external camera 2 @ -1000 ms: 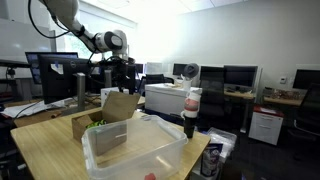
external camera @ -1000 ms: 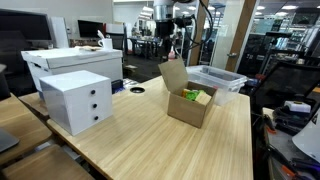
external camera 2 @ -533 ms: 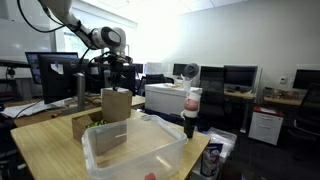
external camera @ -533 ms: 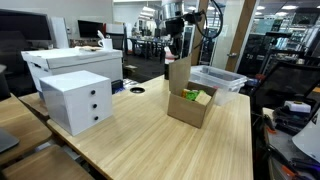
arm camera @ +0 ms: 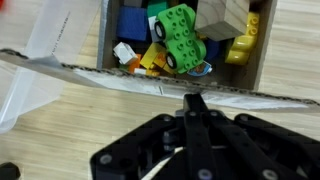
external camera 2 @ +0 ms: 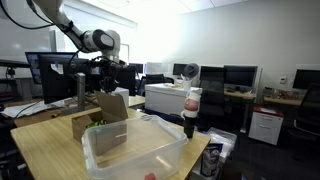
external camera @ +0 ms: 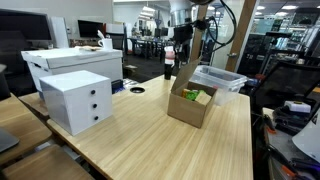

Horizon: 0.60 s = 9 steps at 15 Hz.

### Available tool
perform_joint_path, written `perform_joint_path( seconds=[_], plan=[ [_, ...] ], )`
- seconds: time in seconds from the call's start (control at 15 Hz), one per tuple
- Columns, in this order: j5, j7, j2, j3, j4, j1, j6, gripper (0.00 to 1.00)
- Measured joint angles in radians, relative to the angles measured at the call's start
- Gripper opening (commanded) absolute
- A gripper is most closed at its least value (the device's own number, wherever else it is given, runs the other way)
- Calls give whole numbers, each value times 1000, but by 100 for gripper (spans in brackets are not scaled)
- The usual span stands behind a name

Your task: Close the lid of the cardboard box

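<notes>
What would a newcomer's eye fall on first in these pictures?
The open cardboard box on the wooden table, lid raised, with bright toy blocks inside. The shut claw hangs close to the lid's edge. A white drawer unit stands on the same table.

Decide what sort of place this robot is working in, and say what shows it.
Probably an open-plan office or lab: dark flat computer monitors stand on desks along the wall, and a white three-drawer cabinet sits on a long pale wooden table.
</notes>
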Motion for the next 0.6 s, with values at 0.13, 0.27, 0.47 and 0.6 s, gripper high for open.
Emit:
perform_joint_path(
  seconds=[0.13,0.27,0.47,0.6],
  plan=[
    [1,0,-27,0,-71,-2,94,0],
    [1,0,-52,0,-142,-7,206,0],
    [1,1,-77,-1,-221,-17,362,0],
    [0,3,-87,-2,-266,-26,464,0]
  ],
)
